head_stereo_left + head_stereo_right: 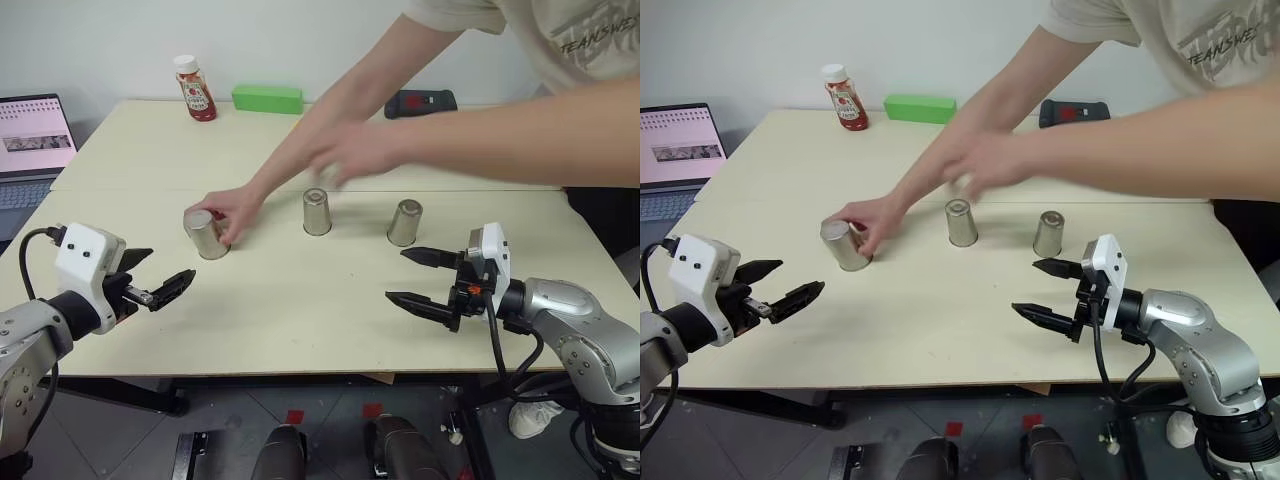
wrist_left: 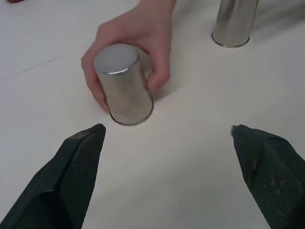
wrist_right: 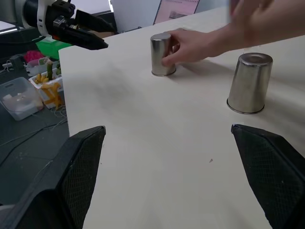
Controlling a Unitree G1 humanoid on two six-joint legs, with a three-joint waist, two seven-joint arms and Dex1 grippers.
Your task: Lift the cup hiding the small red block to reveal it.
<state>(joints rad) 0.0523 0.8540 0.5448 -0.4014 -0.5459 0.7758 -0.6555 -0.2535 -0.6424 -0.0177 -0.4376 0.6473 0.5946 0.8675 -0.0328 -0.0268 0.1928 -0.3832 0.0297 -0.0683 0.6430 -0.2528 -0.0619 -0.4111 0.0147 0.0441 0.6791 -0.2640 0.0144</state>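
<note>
Black jaws of left gripper (image 1: pixel 150 278) and right gripper (image 1: pixel 420 277) spread wide, grasping nothing. Silver cup (image 1: pixel 206 234) standing just ahead of left gripper, nearer it, gripped by a person's hand (image 1: pixel 235 212). Beside that cup: middle cup (image 1: pixel 317 212), far cup (image 1: pixel 405 222). Red block unseen.

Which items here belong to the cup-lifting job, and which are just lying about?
Job:
left cup, gripped by a person's hand
middle cup
right cup
left gripper, open
right gripper, open

Lying about:
ketchup bottle
green box
laptop
black device
</note>
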